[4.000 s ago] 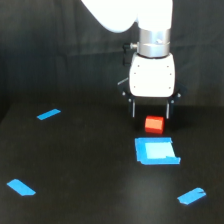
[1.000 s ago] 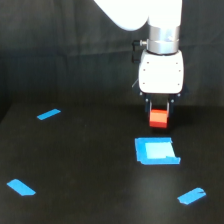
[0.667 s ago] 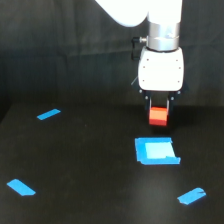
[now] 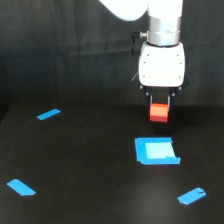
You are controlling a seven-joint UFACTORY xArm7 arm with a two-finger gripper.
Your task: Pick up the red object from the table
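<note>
The red object (image 4: 159,112) is a small red-orange block, held between the dark fingers of my gripper (image 4: 160,111) under the white arm body. It hangs above the black table (image 4: 80,165), clear of the surface, a little behind the blue square patch (image 4: 156,150). The gripper is shut on the block; the block's upper part is visible between the fingers.
Blue tape strips lie on the table: one at the exterior view's left rear (image 4: 48,114), one at the left front (image 4: 21,187), one at the right front (image 4: 192,196). A dark curtain backs the scene.
Four seconds ago the block sat on the table between open fingers. The gripper has since shut on it and lifted it; over the last second it rose further.
</note>
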